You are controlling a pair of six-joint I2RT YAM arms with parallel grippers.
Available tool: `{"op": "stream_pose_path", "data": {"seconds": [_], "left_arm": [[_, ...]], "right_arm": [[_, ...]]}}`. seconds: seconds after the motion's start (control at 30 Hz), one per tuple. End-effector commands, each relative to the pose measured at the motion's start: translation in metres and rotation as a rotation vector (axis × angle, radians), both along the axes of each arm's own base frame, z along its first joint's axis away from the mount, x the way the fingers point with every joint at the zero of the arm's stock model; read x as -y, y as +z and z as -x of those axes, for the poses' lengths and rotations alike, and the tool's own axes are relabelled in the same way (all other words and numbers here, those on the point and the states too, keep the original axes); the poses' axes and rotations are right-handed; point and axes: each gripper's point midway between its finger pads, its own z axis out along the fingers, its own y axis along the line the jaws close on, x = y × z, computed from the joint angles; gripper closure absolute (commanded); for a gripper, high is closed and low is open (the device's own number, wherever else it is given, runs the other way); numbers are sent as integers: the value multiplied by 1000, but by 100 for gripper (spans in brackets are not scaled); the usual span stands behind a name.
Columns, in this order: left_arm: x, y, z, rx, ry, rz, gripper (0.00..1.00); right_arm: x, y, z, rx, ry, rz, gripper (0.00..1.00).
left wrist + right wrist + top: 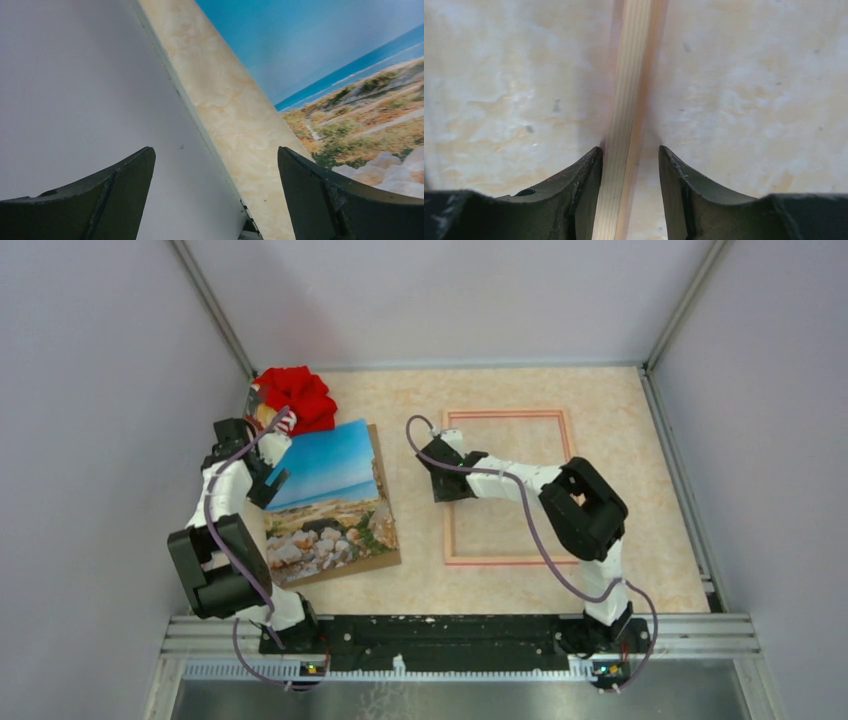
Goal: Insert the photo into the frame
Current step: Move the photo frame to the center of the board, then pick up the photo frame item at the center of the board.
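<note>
The photo [325,490], blue sky and sea over a rocky coast, lies face up on the left of the table; in the left wrist view it [350,75] fills the right side. My left gripper [268,483] is open and empty at the photo's left edge, by the side wall; its jaws [215,195] stand wide apart over the wall and a strip of table. The pink frame [508,416] lies flat on the right. My right gripper [443,480] is open and straddles its left rail [629,100], which looks pale wood here. The left finger touches the rail; a gap shows at the right finger.
A plain brown backing board [390,540] lies under the photo, showing along its right and near edges. A red cloth [298,397] sits in the far left corner. Grey walls [75,75] enclose the beige marbled table [420,580] on three sides.
</note>
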Motion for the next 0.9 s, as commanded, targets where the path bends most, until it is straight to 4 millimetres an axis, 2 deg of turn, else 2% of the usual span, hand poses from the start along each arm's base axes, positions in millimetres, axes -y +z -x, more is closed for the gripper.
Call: {"op": "stream_pose_path", "data": {"seconds": [0.0,0.07,0.13,0.2,0.27,0.37,0.47,0.53,0.7,0.77,0.87], "left_arm": [[-27,12,-6,45,42,-90,1],[-34,10,-7,49,51,-107,1],[-43,5,-9,56,64,-128,1],[-47,-1,-10,60,82,-124,1],[-45,-13,-12,50,107,-80,1],[-28,-28,-12,5,150,98,1],[-27,-36,-16,1,192,141,1],[-40,-38,-20,34,216,79,1],[-67,-32,-27,115,260,-65,1],[-69,-34,-30,126,280,-63,1],[-61,-48,-33,106,275,-15,2]], "right_arm": [[9,29,-13,70,-76,-72,55],[6,29,-12,67,-70,-86,53],[4,31,-13,63,-67,-92,44],[2,42,-14,74,-56,-102,34],[-3,68,-19,103,-42,-134,29],[-15,111,-26,152,-4,-211,23],[-35,136,-29,154,55,-303,19],[-54,137,-27,115,107,-354,18],[-90,113,-24,12,198,-427,16],[-97,101,-29,-7,197,-434,16],[-107,80,-36,-56,189,-455,16]]}}
